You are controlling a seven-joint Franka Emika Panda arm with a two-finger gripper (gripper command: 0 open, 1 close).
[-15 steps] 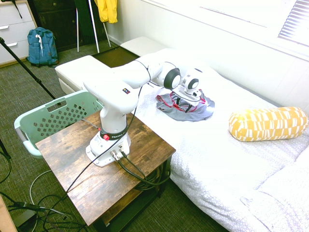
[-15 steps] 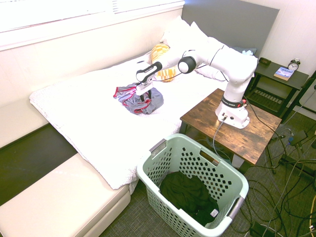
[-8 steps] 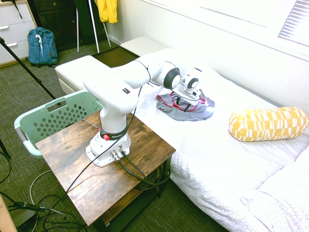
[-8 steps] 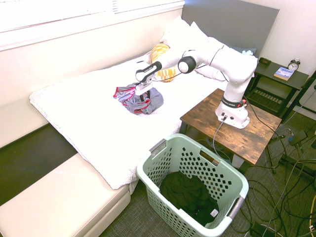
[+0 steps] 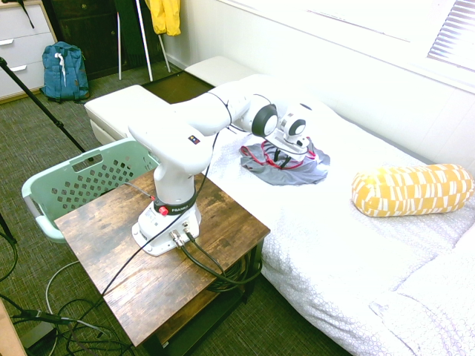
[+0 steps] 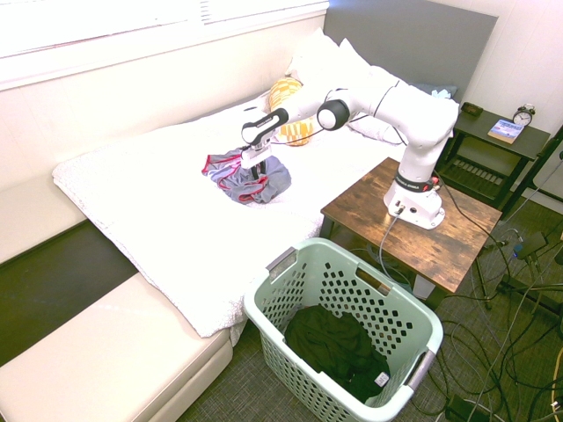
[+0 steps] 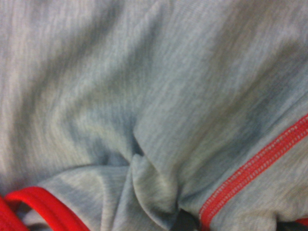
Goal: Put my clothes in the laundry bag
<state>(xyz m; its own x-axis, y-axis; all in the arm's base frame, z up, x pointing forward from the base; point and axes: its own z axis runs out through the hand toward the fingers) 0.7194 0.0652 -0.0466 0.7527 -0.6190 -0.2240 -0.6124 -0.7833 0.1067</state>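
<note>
The grey garment with red trim (image 5: 297, 175) lies crumpled on the bed (image 6: 149, 202), directly beneath the tool (image 5: 282, 158), whose two fingers stand apart, tips down at the cloth. Relative to the bed, the green laundry basket (image 6: 343, 330), dark fabric (image 6: 334, 347) inside, is on the floor beside it; the yellow-patterned pillow (image 5: 412, 190) rests on top, near the garment.
</note>
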